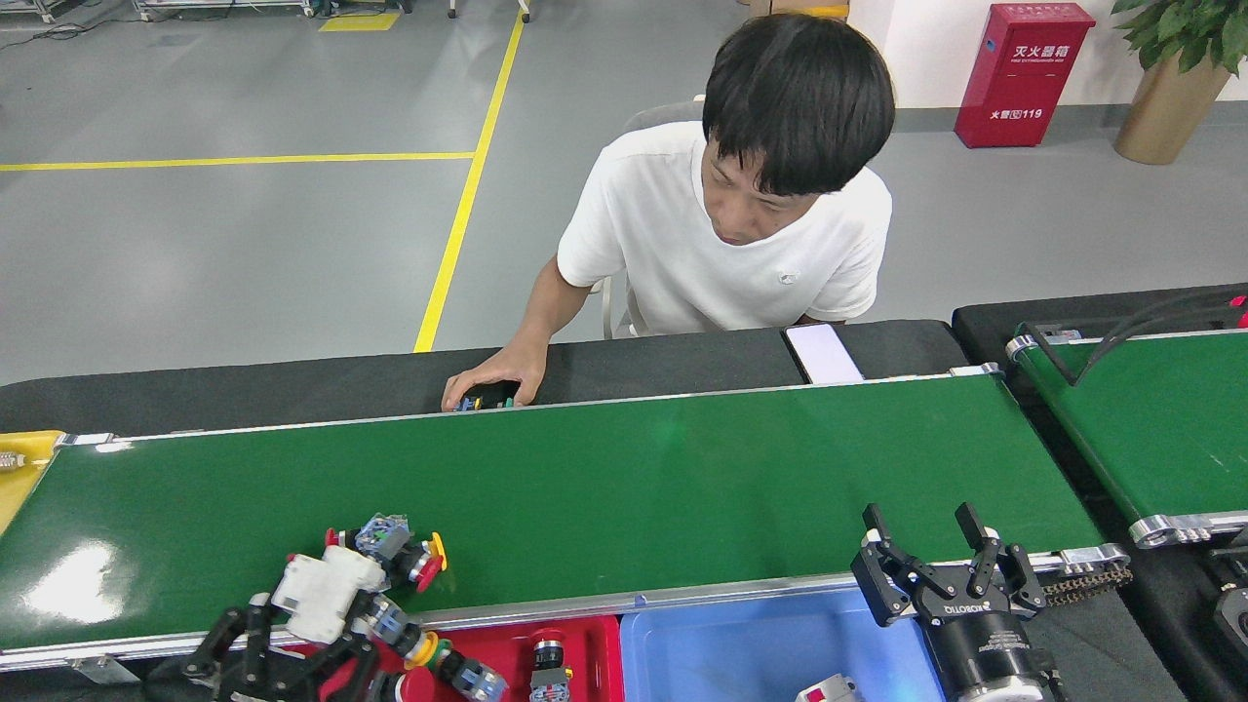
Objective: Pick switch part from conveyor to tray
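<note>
- Head view: my left gripper (292,634) is low at the near rail of the conveyor (624,478), above the left end of the red tray (595,648).
- Its dark fingers (249,643) point forward, and a white switch part (317,590) sits at their top; I cannot tell if the fingers really clamp it.
- More switch parts (395,546) with red and yellow caps lie on the belt just beside the white one, close to the near rail.
- Other parts (546,668) lie in the red tray.
- My right gripper (931,546) stands over the near rail by the blue tray (760,643), fingers wide apart and holding nothing.
- A person (731,214) sits behind the belt, one hand (492,375) on small parts at the far rail.
- A phone (824,353) lies on the black table.
</note>
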Controlling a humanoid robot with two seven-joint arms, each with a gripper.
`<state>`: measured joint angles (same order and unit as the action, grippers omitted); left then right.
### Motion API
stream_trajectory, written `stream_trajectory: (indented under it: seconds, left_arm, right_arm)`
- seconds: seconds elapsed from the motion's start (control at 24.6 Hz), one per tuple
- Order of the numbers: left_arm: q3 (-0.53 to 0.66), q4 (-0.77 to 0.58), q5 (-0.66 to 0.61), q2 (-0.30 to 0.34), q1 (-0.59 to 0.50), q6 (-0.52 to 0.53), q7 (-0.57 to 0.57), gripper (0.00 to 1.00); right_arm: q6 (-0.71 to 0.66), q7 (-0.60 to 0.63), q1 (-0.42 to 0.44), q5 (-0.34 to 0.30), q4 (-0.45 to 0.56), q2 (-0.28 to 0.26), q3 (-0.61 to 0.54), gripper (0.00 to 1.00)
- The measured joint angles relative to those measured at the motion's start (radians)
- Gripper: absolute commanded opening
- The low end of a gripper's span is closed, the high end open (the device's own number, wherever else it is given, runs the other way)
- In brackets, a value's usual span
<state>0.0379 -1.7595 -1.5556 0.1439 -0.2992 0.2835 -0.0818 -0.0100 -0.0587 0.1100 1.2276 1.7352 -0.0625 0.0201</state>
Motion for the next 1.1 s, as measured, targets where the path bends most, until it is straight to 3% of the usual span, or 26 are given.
stream_trajectory:
  seconds: [0.49, 0.65, 0.93, 1.02, 1.1]
  left_arm:
    - [-0.269, -0.003, -0.039, 0.007, 0.020, 0.020, -0.001, 0.12]
    - [-0.333, -0.003, -0.145, 0.002, 0.076, 0.064, -0.003, 0.13]
    - [-0.479, 0.025, -0.317, -0.143, 0.185, 0.113, 0.090, 0.17]
    - [-0.520, 0.052, -0.341, -0.159, 0.223, 0.116, 0.113, 0.27]
    - [-0.545, 0.081, -0.363, -0.162, 0.254, 0.117, 0.130, 0.45]
  right_arm:
    - [-0.001, 0.004, 0.002, 0.000, 0.000, 0.000, 0.000, 0.99]
    - [-0.001, 0.006, 0.006, 0.000, 0.000, 0.000, 0.000, 0.99]
    - [-0.002, 0.007, 0.007, 0.000, 0.000, 0.000, -0.005, 0.99]
    - [-0.002, 0.007, 0.007, -0.002, 0.000, 0.000, -0.024, 0.99]
    - [-0.002, 0.007, 0.007, -0.003, 0.000, 0.000, -0.043, 0.99]
